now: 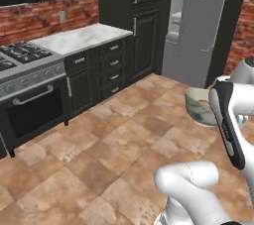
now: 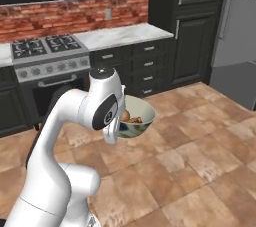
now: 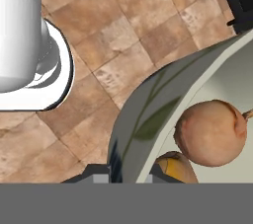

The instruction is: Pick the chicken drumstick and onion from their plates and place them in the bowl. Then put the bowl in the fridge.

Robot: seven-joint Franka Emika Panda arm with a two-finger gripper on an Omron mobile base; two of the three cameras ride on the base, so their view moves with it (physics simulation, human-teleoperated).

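While one fridge (image 1: 198, 26) stands open at the back, one bowl (image 2: 135, 121) hangs above the floor tiles.
Gripper (image 3: 129, 171) fingers are clamped on the bowl's wall; inside lie one onion (image 3: 211, 132) and one drumstick (image 3: 179, 167), touching.

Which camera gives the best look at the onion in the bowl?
The hand view: the onion sits large and unobstructed inside the bowl. The right base view shows it as a small brownish lump over the rim. In the left base view only a small orange-brown bit of the bowl's contents shows.
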